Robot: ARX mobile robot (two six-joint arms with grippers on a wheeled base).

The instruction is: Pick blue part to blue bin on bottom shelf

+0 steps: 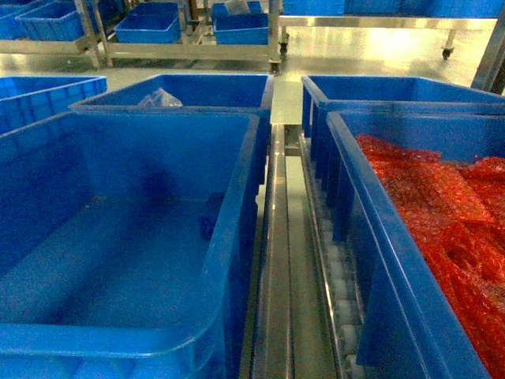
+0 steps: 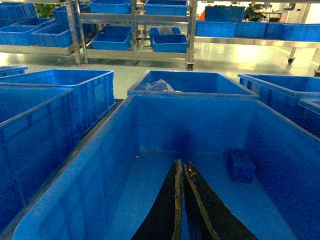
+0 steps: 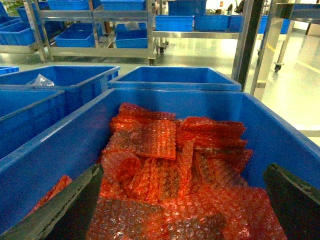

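The blue part (image 2: 242, 165) lies on the floor of the blue bin (image 2: 100, 165), near its far right corner. In the head view the same blue part (image 1: 207, 227) shows as a dark blue lump on the floor of the blue bin (image 1: 237, 237). My left gripper (image 2: 181, 164) is outside this bin, to the left of the part and apart from it. Its black fingers (image 2: 167, 210) are shut together with nothing between them. My right gripper (image 3: 183, 170) is wide open above the crate of red packets (image 3: 165, 165). Neither gripper shows in the head view.
The bottom shelf's steel rail (image 1: 276, 276) and white rollers (image 1: 341, 292) run between the blue bin and the red-packet crate (image 1: 379, 260). A crate behind the bin holds a clear plastic bag (image 1: 160, 99). More blue crates sit on racks (image 1: 189, 51) across the floor.
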